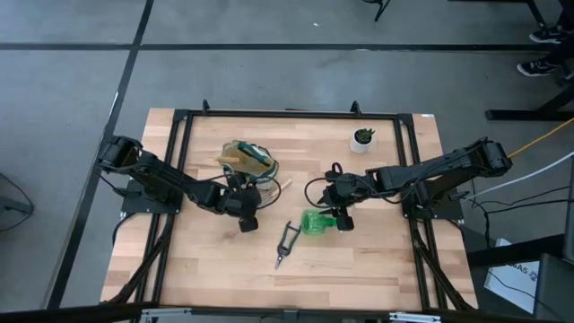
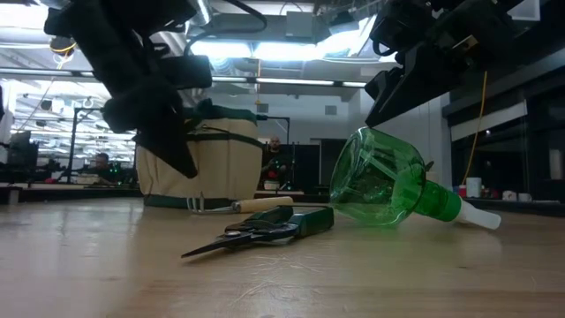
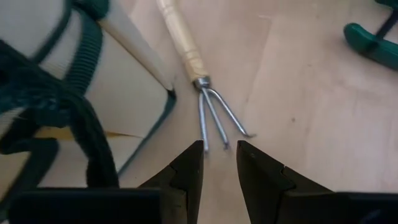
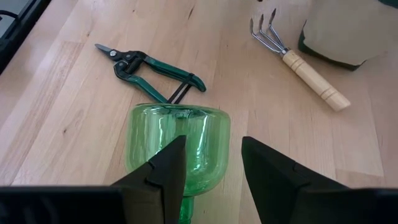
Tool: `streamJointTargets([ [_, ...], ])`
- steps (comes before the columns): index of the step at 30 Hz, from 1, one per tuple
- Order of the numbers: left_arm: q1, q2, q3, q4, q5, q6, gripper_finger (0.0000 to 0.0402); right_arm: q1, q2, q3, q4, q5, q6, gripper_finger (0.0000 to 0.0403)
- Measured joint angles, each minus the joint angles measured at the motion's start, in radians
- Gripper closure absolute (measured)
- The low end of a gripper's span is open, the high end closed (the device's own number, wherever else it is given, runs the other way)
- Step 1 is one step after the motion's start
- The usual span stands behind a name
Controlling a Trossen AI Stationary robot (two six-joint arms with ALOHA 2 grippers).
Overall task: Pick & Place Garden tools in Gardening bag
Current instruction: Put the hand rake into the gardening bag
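Observation:
The cream gardening bag [image 1: 247, 161] with green trim stands at the table's middle left, and a wooden handle [image 1: 231, 160] shows in its mouth. A wooden-handled hand rake [image 3: 208, 99] lies flat beside the bag's base. My left gripper [image 3: 219, 155] is open and empty, just short of the rake's tines. The green spray bottle [image 1: 316, 222] lies on its side, white nozzle [image 2: 481, 216] toward the right. My right gripper [image 4: 212, 165] is open and hovers close above the bottle's wide body. Green-handled pruning shears [image 1: 285, 242] lie flat nearer the front edge.
A small green plant in a white pot [image 1: 363, 137] stands at the far right of the table. A black frame [image 1: 179, 117] rims the wooden top. Bare wood lies along the near edge. People sit in the room behind.

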Motion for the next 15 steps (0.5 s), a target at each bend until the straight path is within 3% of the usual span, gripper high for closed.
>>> streamJointTargets([
  [6, 0.016, 0.000, 0.000, 0.001, -0.058, 0.002, 0.0311, 0.000, 0.000, 0.000, 0.000, 0.000, 0.000, 0.0245],
  [12, -0.007, 0.000, 0.000, 0.076, 0.057, 0.034, 0.0312, 0.000, 0.000, 0.000, 0.000, 0.000, 0.000, 0.0245],
  [15, -0.065, -0.013, 0.000, 0.124, 0.012, 0.097, 0.0318, 0.000, 0.000, 0.000, 0.000, 0.000, 0.000, 0.0245],
])
